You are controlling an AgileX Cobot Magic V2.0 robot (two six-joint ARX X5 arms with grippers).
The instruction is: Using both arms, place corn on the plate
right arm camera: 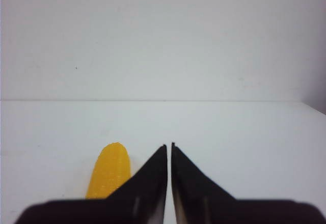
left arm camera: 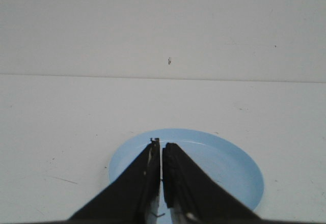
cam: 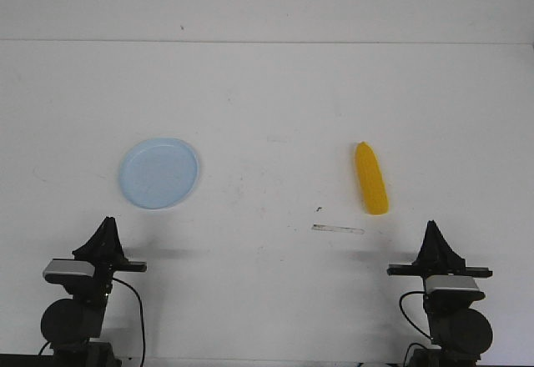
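The white counter (cam: pixel 267 133) is stretching across the whole front view and is meeting a white wall (cam: pixel 267 0) at the back. Taking the plate (cam: pixel 158 173) as the landmark, the counter around it is carrying only a few small dark specks.

The left arm (cam: pixel 79 300) is sitting at the near edge, just in front of the plate, and the right arm (cam: pixel 446 300) is sitting at the near edge well off to the plate's right. Both arm bases are being cut off by the lower border of the front view.

The plate is lying flat on the left half of the counter and is holding nothing. In the left wrist view its near part (left arm camera: pixel 224 173) is being hidden behind the black fingers.

The corn (cam: pixel 371 178) is lying on the counter well to the right of the plate, lengthwise front to back, its tapered end pointing away from the robot. In the right wrist view only its far portion (right arm camera: pixel 109 170) is showing, and the rest is being covered by the tool.

A thin pale strip (cam: pixel 338 229) is lying to the right of the plate and nearer the robot than the corn; what it is cannot be made out.

The left tool (left arm camera: pixel 161 147) is clenched on nothing, its tips nearly touching short of the plate. The right tool (right arm camera: pixel 169 147) is likewise clenched and empty, just beside the corn.
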